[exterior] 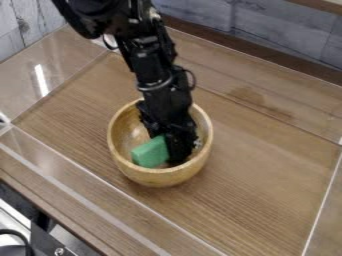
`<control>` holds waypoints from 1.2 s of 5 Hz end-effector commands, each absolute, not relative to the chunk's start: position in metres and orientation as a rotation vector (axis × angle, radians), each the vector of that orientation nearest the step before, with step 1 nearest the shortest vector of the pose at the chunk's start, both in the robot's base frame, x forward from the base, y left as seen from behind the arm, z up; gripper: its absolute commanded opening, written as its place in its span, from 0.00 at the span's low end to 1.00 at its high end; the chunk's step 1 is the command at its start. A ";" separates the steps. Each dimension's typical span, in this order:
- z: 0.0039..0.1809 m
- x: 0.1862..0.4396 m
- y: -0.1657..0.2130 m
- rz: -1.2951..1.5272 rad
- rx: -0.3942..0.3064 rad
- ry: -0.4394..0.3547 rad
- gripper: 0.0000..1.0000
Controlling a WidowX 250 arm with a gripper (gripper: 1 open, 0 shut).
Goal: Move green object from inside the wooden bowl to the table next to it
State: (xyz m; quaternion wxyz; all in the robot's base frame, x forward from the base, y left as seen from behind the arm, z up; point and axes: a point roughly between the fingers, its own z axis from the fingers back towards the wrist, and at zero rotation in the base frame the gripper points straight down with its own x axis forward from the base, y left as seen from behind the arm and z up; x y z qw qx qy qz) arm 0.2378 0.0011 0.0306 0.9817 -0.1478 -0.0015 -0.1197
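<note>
Green block lies inside the wooden bowl, on the floor of the bowl toward its left side, tipped a little so one end leans up the inner wall. The bowl sits near the middle of the table, closer to the front edge than the back, with bare wood-grain surface on every side of it and clear walls at the table's edges.

The black gripper reaches steeply down into the bowl from the back left, its tip right against the block's right end. That steep angle looks chosen to clear the thick rim and get low enough to reach a flat piece on a curved floor. The fingers are dark against a dark arm and I cannot tell whether they are apart, together, or pinched on the block.

By my reading the grasp is the step in hand; the block has not left the bowl, so the lift and set-down on the table remain.
</note>
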 end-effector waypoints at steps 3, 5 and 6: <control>0.066 0.263 0.022 -0.142 -0.261 -0.154 0.00; 0.049 0.274 0.041 -0.091 -0.224 -0.174 0.00; 0.040 0.281 0.055 -0.100 -0.217 -0.184 0.00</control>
